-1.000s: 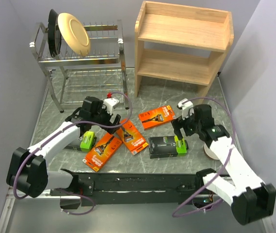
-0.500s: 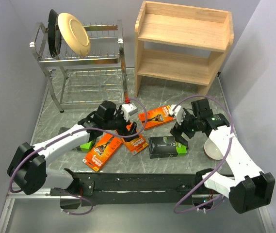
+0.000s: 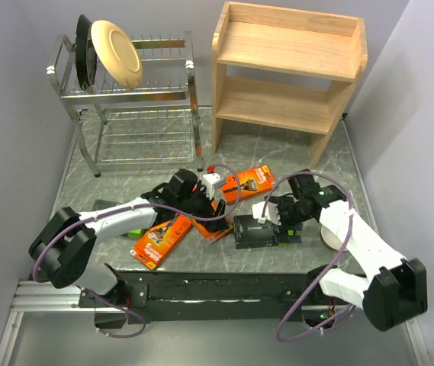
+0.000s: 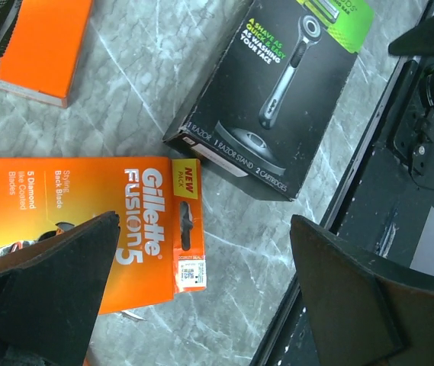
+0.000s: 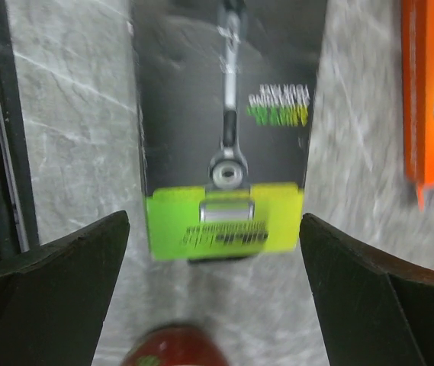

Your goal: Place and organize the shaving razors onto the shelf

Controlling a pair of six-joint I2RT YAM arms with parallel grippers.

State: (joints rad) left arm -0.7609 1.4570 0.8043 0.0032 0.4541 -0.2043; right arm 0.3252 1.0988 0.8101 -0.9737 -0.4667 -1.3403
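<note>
Caught the right gripper (image 5: pixel 217 305) hanging low over a black pack (image 5: pixel 228 114), with jaws spread wide, holding nothing, lime-green end nearest the fingers. Called, by the look of it, for a centred drop across the narrow width, then a square pinch on the long edges, without shoving into the orange pack (image 5: pixel 430 99) just beside. Found the left gripper (image 4: pixel 205 297) gaping and empty too, above another orange pack (image 4: pixel 87 221). Placed all the visible shaving razors flat on the table (image 3: pixel 79 183), near the arms, off the shelf (image 3: pixel 278 103). Spotted nothing on either wooden tier. Noted a wire dish rack (image 3: pixel 125 91) alongside, holding a cream plate (image 3: pixel 115 52) and a dark plate (image 3: pixel 83 53) upright on top.
</note>
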